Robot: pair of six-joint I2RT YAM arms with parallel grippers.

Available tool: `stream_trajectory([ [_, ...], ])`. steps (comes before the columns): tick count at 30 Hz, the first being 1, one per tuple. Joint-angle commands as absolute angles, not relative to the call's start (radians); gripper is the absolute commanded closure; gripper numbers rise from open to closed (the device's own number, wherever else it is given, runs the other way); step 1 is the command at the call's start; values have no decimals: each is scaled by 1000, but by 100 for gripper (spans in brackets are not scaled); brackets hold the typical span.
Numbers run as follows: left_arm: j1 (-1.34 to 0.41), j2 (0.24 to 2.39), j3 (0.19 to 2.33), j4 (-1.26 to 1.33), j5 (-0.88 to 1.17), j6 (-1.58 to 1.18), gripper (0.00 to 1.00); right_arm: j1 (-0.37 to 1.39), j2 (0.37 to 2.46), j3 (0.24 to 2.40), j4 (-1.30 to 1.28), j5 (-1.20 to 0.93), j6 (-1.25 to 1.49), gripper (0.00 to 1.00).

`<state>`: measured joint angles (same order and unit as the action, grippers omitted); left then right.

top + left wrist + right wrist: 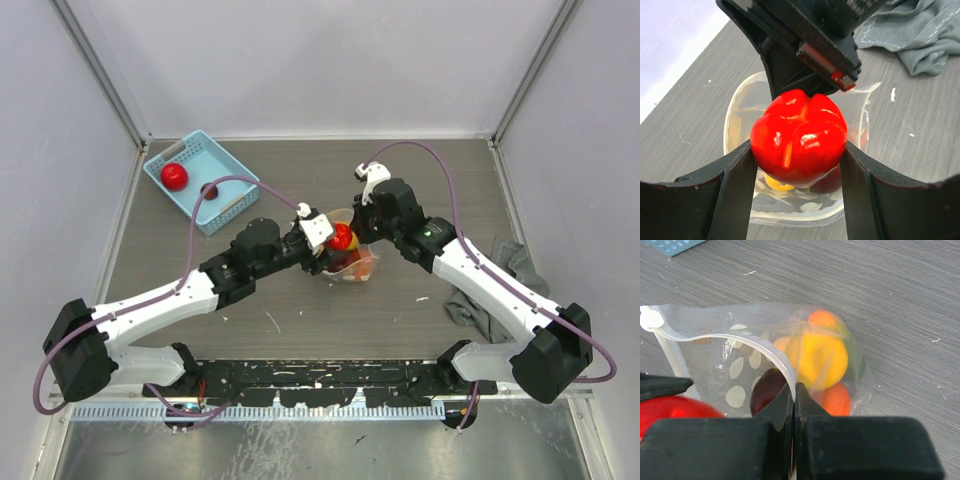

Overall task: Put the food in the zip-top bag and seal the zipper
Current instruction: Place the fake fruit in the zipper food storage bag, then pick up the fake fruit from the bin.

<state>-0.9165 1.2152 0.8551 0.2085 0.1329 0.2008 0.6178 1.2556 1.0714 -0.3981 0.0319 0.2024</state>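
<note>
My left gripper (797, 165) is shut on a glossy red toy pepper (799, 135) and holds it right over the open mouth of the clear zip-top bag (740, 117); the pepper also shows in the top view (343, 238). My right gripper (794, 390) is shut on the bag's zipper strip (765, 347) and holds the mouth open. Inside the bag (700, 352) lie a yellow fruit (817, 359), orange fruits (837, 399) and a dark red one (765, 390). A red fruit (175, 177) and a dark red fruit (210, 190) sit in the basket.
The light-blue lattice basket (225, 165) stands at the back left. A grey cloth (505, 270) lies at the right, under the right arm; it also shows in the left wrist view (920, 35). Walls enclose the table on three sides.
</note>
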Motion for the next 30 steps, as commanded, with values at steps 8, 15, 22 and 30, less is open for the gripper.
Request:
stream_trajectory([
  [8,-922,1296,845,326,-35,387,34,617,1230,1141,-386,6,217,100],
  [15,-922,1291,833,328,-103,381,18,616,1239,1139,-383,0,216,100],
  [22,-922,1235,831,309,-112,309,14,617,1245,1136,-377,0,217,100],
  [30,-922,1146,879,183,-155,128,7,616,1262,1137,-368,2,210,100],
])
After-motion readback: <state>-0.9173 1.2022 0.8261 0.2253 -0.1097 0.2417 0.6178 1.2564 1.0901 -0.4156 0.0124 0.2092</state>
